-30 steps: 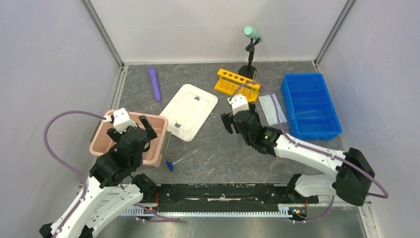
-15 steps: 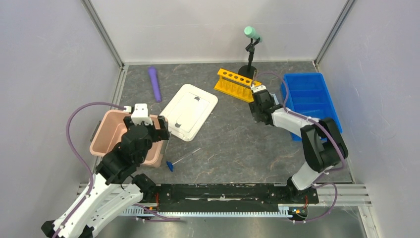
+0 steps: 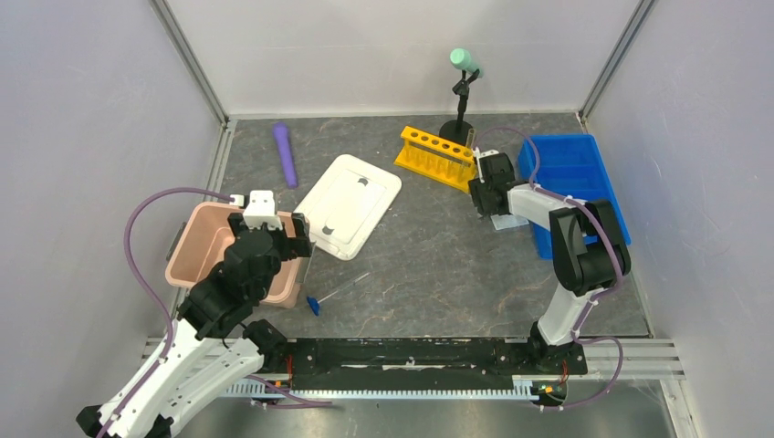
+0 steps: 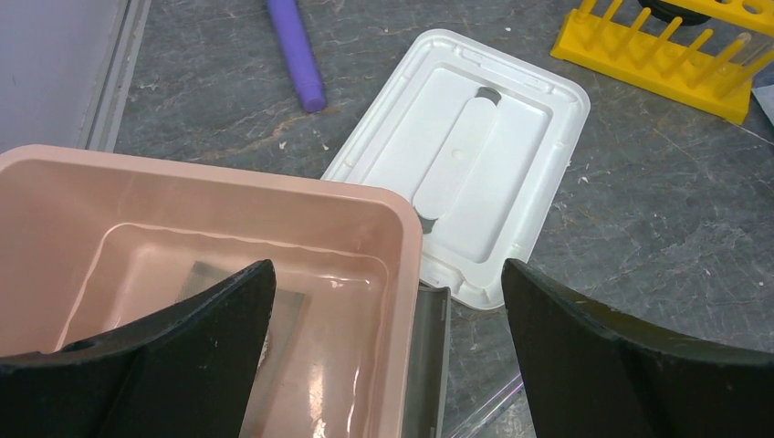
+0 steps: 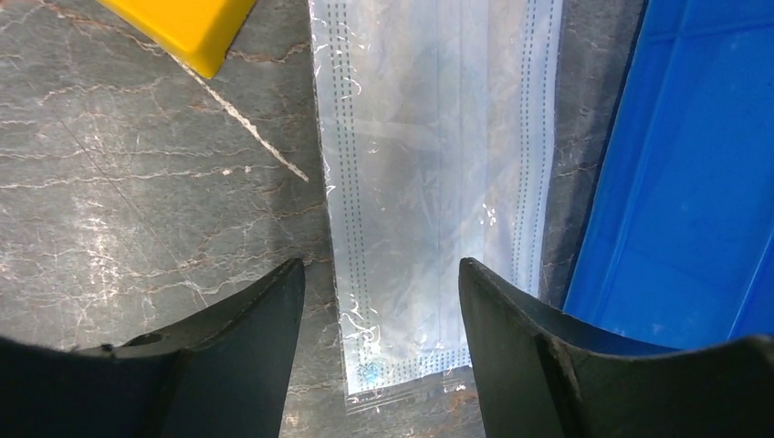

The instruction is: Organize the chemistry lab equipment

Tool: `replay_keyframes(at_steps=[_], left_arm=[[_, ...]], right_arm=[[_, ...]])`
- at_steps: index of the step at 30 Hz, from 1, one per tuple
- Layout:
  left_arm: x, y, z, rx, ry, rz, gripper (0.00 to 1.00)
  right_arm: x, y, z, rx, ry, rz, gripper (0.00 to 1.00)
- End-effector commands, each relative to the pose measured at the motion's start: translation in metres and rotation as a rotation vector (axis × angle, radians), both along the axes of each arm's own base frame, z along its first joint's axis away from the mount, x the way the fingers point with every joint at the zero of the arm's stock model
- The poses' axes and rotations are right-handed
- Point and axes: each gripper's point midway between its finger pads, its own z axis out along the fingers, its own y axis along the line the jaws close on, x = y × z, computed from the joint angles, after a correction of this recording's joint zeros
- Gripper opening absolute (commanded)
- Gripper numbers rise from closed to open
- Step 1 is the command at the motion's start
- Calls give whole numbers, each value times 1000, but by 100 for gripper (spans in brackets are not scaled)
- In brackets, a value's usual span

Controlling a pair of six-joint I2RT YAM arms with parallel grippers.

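Left claw: the left gripper stands wide apart and holds nothing. It hangs over the right rim of the pink bin.
Right claw: the right gripper has its jaws partly apart, with nothing clamped between them. It points down at the table on the right, far side.
Task's thing: the pale blue face mask lies flat on the grey table in a clear wrapper.
Mask and claw: the near end of the mask runs into the gap between the right fingers. One finger stands just off its left edge and the other overlaps its right edge. I cannot tell whether they touch it.
In the way on the right: the blue bin lies just beside the mask's right edge.
In the way on the left: a corner of the yellow rack sits near the mask's far left corner.
Other task thing: a blue-capped tube lies on the table, near side, just right of the pink bin.
Inside the pink bin: something flat and clear, too faint to name.
Round about: a white lid lies right of the pink bin. A purple cylinder lies farther back on the left. A black stand with mint-green top is behind the rack.
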Motion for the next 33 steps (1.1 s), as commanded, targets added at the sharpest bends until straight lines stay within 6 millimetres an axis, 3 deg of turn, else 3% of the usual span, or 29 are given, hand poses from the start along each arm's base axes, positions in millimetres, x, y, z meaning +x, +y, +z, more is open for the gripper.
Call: replay_keyframes(at_steps=[1, 11, 15, 20, 22, 28, 33], left_arm=[[5, 3, 10, 20, -42, 12, 100], [3, 4, 12, 18, -37, 8, 100], [2, 6, 13, 20, -38, 13, 100], [-1, 5, 13, 13, -24, 10, 100], [-1, 5, 11, 13, -17, 11, 100], [0, -3, 9, 5, -8, -30, 100], [-2, -6, 8, 10, 3, -51, 100]], right_arm=[[1, 0, -8, 19, 27, 15, 68], [-26, -20, -27, 90, 103, -29, 57], [-33, -17, -34, 135, 127, -42, 47], [-49, -1, -38, 231, 149, -16, 29], [-62, 1, -40, 252, 154, -17, 22], [-98, 33, -38, 371, 148, 61, 2], [-115, 66, -28, 414, 134, 152, 0]])
